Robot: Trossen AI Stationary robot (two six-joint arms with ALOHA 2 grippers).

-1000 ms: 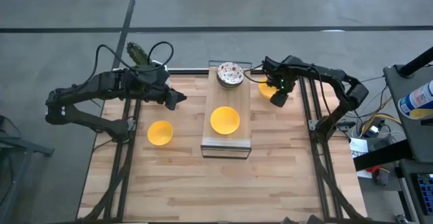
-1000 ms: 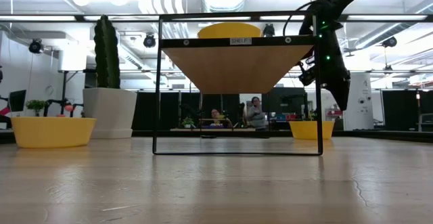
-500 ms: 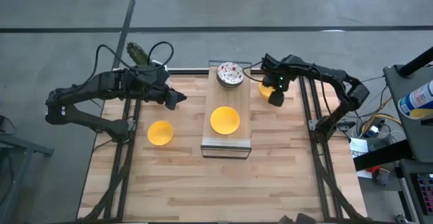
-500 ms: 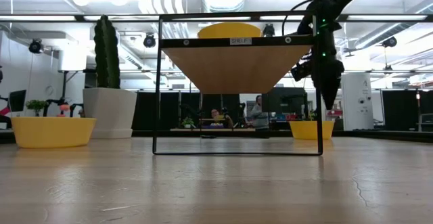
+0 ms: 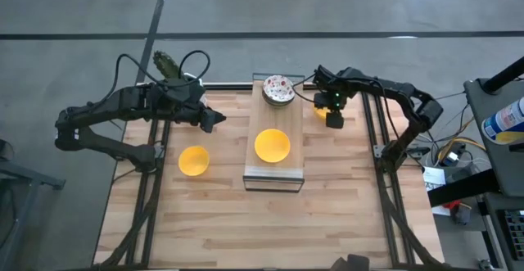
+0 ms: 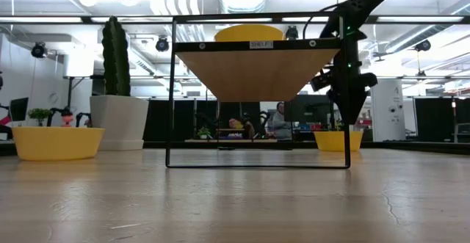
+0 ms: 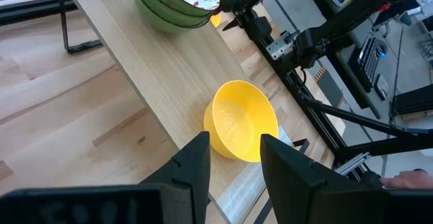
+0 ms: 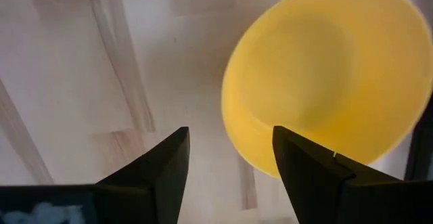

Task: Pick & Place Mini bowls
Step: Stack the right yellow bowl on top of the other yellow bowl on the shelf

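A yellow mini bowl [image 5: 272,146] sits on its base on the wooden shelf [image 5: 295,169] at the table's middle. A stack of floral bowls [image 5: 278,89] stands at the shelf's far end. A second yellow bowl [image 5: 194,160] rests on the table left of the shelf. A third yellow bowl [image 5: 319,107] stands on the table right of the shelf, near the far edge. My right gripper [image 5: 334,120] hovers open just above and beside that bowl [image 8: 331,82], fingers pointing down, touching nothing. My left gripper [image 5: 214,122] hangs open in the air left of the shelf, facing the shelf's yellow bowl [image 7: 240,119].
A white planter with a cactus [image 6: 117,118] stands at the table's far-left corner. The shelf's black metal frame [image 6: 173,89] rises around the wooden board. Bare wood table [image 5: 270,222] stretches toward the near edge. People sit in the room far behind the table.
My right gripper has moved a little toward the shelf and the far-right yellow bowl, coming nearer over its rim, and has turned slightly. It has stayed open. The left arm and all the bowls have kept still.
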